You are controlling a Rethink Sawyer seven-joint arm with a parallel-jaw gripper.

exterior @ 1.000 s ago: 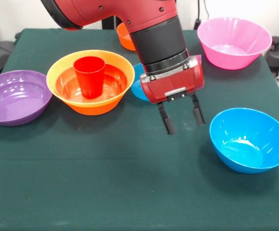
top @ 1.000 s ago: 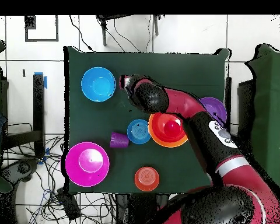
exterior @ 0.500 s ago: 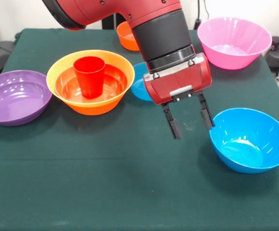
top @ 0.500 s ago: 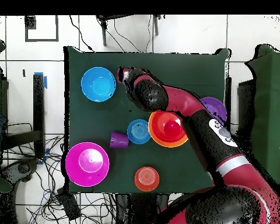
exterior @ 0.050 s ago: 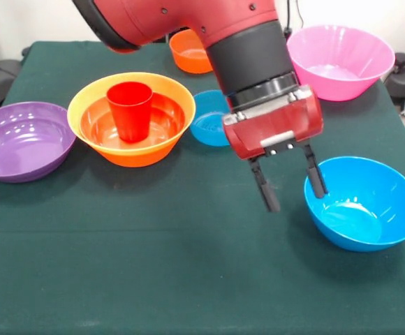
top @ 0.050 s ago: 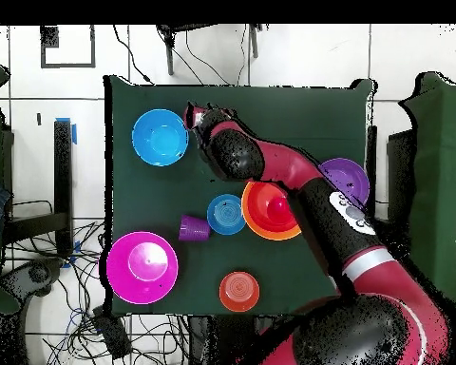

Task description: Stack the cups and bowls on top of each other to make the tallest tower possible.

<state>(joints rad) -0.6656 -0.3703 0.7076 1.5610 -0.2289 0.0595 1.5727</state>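
Hand (exterior @ 0.050 s ago: 290, 184), thin black fingers spread wide and empty, beside glossy round large blue bowl's (exterior @ 0.050 s ago: 364, 203) rim.

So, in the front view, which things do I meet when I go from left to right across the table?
Purple bowl → large orange bowl holding the red cup → small blue bowl → gripper, fingers open → large blue bowl.

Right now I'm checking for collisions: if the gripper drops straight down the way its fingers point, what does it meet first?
Probably the near rim of the large blue bowl: the open gripper seems to straddle it, one finger over the inside. Depth is unclear; it might reach the tablecloth instead.
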